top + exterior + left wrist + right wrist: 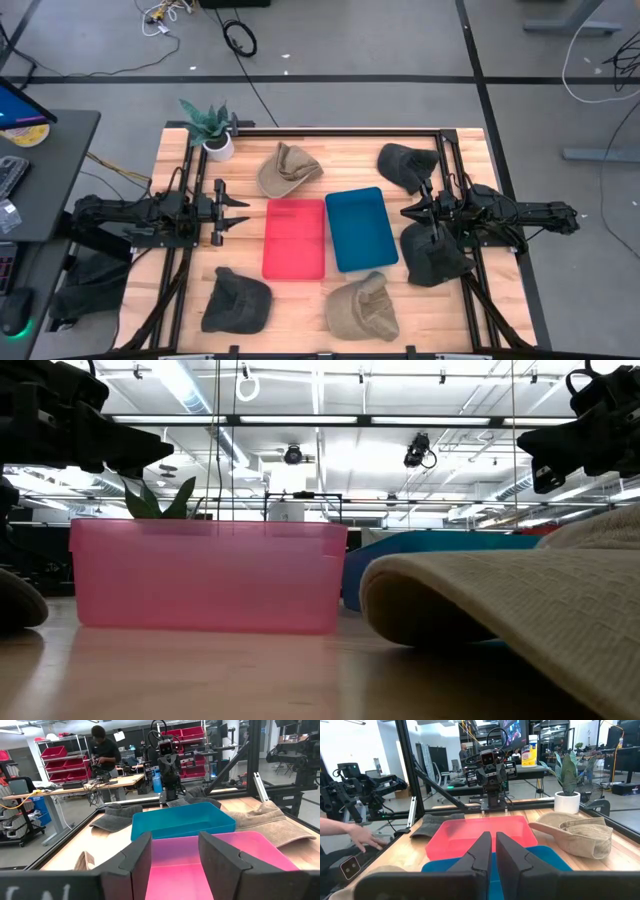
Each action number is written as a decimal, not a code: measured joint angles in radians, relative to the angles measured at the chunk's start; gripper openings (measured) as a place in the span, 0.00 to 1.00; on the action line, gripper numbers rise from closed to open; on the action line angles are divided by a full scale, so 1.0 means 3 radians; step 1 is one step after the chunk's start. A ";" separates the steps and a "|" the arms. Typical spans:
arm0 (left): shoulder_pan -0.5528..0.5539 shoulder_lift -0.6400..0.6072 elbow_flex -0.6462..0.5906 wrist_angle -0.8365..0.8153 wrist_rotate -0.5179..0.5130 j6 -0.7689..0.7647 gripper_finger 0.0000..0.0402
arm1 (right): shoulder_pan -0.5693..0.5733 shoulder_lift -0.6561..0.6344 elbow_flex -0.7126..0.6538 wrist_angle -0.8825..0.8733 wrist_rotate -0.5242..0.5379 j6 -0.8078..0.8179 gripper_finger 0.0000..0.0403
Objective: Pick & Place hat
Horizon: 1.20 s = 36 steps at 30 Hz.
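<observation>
Left end effector (243, 212) hovers spread beside the red bin (294, 238); right end effector (408, 212) pressed together (empty). Hats (287, 169) lie on the bench (180, 285); a reach comes next

You have wooden table (310, 300) carrying red bin (294, 238) and blue bin (360, 228) side by side at centre. Around them lie two tan hats (288, 169) (362, 307), three dark hats (237, 300) (405, 162) (434, 254). Potted plant (213, 130) stands at far left corner.
</observation>
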 joint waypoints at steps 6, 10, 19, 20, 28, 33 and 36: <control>0.0000 0.0000 0.0000 0.0000 0.0000 -0.0001 0.41 | 0.0000 0.0000 0.0000 -0.0001 0.0000 0.0000 0.08; -0.0001 0.0001 0.0000 0.0000 0.0000 0.0000 0.41 | -0.0001 0.0000 0.0000 -0.0001 0.0000 0.0000 0.08; -0.0001 0.0000 0.0000 0.0000 0.0000 0.0000 0.41 | 0.0001 0.0000 0.0000 0.0014 0.0000 0.0001 0.08; 0.0000 0.0000 0.0000 0.0000 0.0000 0.0000 0.41 | 0.0000 0.0000 0.0001 0.0031 0.0000 0.0001 0.08; -0.0001 0.0000 -0.0001 0.0000 -0.0001 0.0000 0.41 | 0.0000 0.0000 0.0000 0.0040 0.0001 -0.0166 0.08; -0.0001 0.0000 0.0000 0.0000 -0.0001 0.0000 0.41 | 0.0000 0.0000 0.0000 0.0303 0.0001 -0.0319 0.08; 0.0000 0.0000 -0.0001 0.0000 -0.0001 0.0000 0.41 | 0.0000 0.0000 0.0000 0.0703 0.0002 -0.0419 0.08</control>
